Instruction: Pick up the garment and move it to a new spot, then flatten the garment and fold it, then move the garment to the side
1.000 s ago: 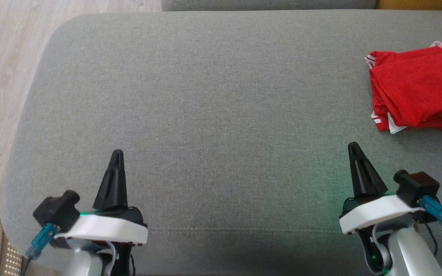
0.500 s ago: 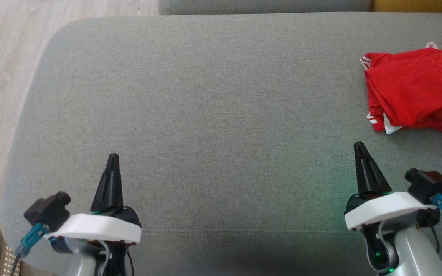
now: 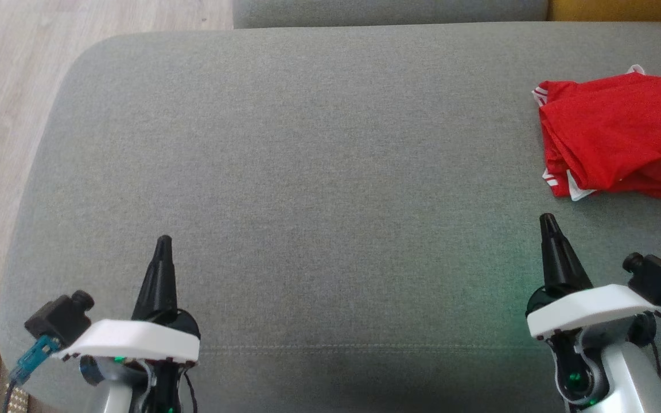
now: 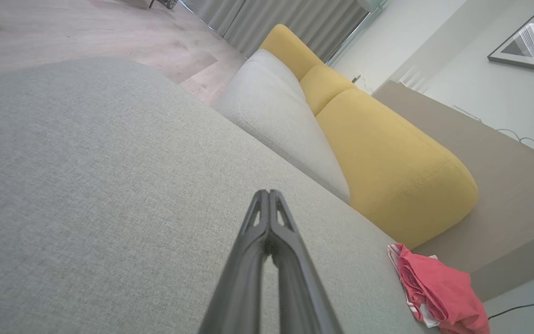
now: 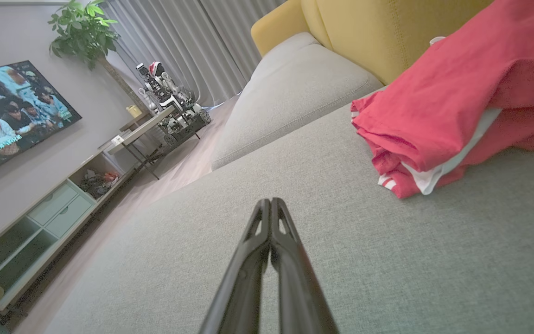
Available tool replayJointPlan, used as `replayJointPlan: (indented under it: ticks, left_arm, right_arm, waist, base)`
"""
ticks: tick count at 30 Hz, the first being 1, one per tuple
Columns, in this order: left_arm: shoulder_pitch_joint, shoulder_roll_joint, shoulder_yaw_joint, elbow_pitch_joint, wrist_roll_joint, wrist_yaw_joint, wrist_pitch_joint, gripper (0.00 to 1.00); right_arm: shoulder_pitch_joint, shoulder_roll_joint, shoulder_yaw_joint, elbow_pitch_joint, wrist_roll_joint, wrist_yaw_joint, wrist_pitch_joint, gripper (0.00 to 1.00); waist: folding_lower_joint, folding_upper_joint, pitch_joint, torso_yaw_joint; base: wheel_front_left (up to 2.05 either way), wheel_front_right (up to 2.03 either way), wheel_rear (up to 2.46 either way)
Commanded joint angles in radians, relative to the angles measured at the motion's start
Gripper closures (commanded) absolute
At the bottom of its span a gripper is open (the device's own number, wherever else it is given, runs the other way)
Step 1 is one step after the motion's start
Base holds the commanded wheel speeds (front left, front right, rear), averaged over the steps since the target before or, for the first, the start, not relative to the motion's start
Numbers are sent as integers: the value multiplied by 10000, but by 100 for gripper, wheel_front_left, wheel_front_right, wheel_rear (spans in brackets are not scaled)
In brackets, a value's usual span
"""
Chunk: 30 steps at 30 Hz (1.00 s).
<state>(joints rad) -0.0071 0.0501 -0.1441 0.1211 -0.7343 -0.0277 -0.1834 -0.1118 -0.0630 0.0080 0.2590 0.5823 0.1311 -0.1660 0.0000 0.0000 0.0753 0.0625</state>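
The garment is a red shirt with white trim, lying bunched in loose folds at the right edge of the grey sofa cushion. It also lies low at the right in the left wrist view as the garment, and close up at the upper right in the right wrist view as the garment. My left gripper is shut and empty over the cushion's front left. My right gripper is shut and empty too, just in front of the shirt's near edge and apart from it.
Yellow back cushions and a second grey cushion lie beyond the seat. Wood floor borders the cushion's left side. A TV, a low cabinet, a plant and another robot stand across the room.
The whole head view has slid slightly, so the camera moved. Both grippers have moved a little apart and stay shut.
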Motion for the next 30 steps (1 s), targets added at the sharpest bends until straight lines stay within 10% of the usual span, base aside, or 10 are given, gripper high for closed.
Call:
replayJointPlan:
  ticks: [1, 30]
  left_arm:
    - [-533, 164, 224, -281, -176, -84, 52, 100]
    - [-664, 262, 772, 184, -3101, -388, 819, 100]
  right_arm:
    - [-284, -38, -12, -306, 217, -1, 53, 100]
    - [-174, -29, -338, -257, 3493, -2, 884, 100]
  waist:
    - [0, 0, -5, -4]
    - [0, 0, -235, -204]
  base:
    - [0, 0, 0]
    - [0, 0, 0]
